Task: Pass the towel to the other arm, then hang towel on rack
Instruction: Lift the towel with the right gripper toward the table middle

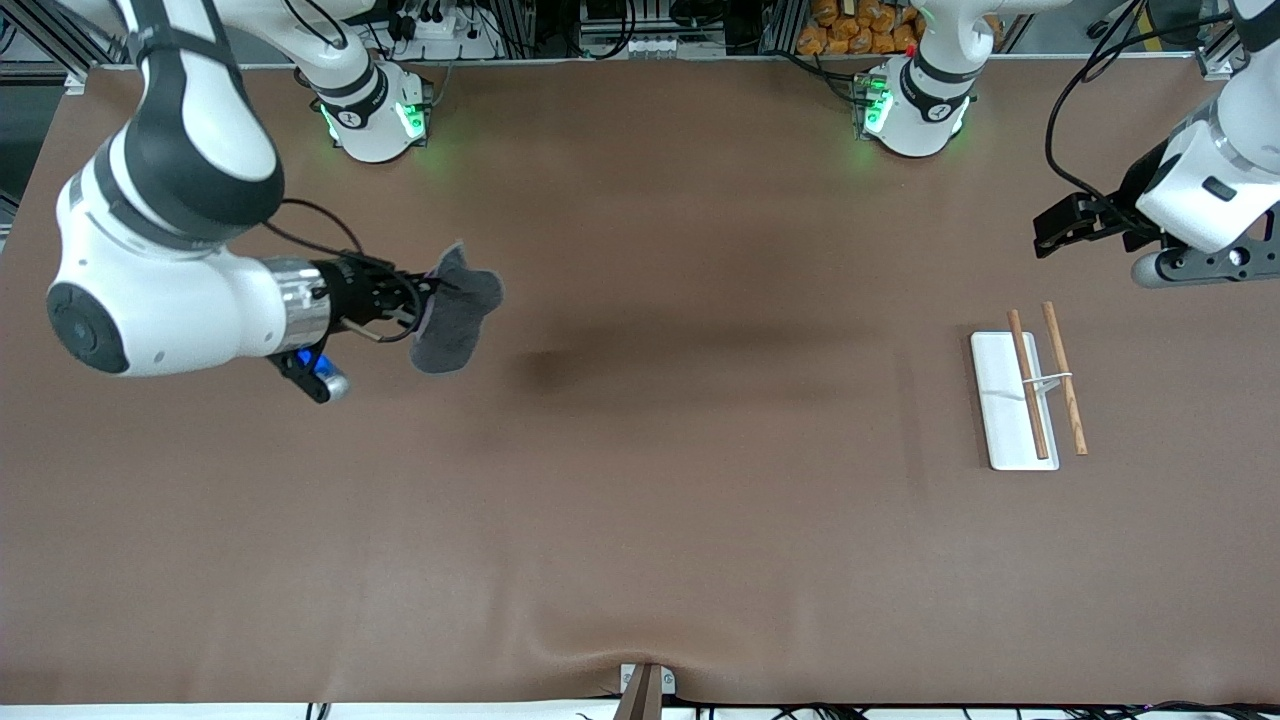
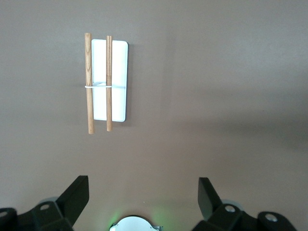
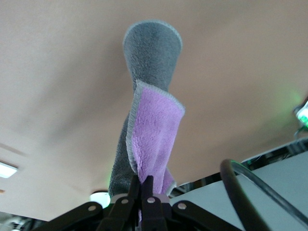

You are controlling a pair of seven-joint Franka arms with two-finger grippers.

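Observation:
My right gripper [image 1: 428, 296] is shut on the towel [image 1: 458, 320] and holds it up in the air over the right arm's end of the table. In the right wrist view the towel [image 3: 155, 126] sticks out from the shut gripper [image 3: 143, 181], dark grey with its lilac face folded toward the camera. The rack [image 1: 1008, 400], a white base with two brown rods, lies on the table toward the left arm's end. My left gripper [image 1: 1052, 228] is open and empty, raised over the table by the rack. The left wrist view shows the rack [image 2: 119, 82] ahead of the open gripper [image 2: 143, 193].
The brown table mat [image 1: 680, 480] covers the table. Both arm bases with green lights stand along the edge farthest from the front camera, the right arm's [image 1: 375, 115] and the left arm's [image 1: 915, 105]. A small clamp [image 1: 645, 685] sits at the near edge.

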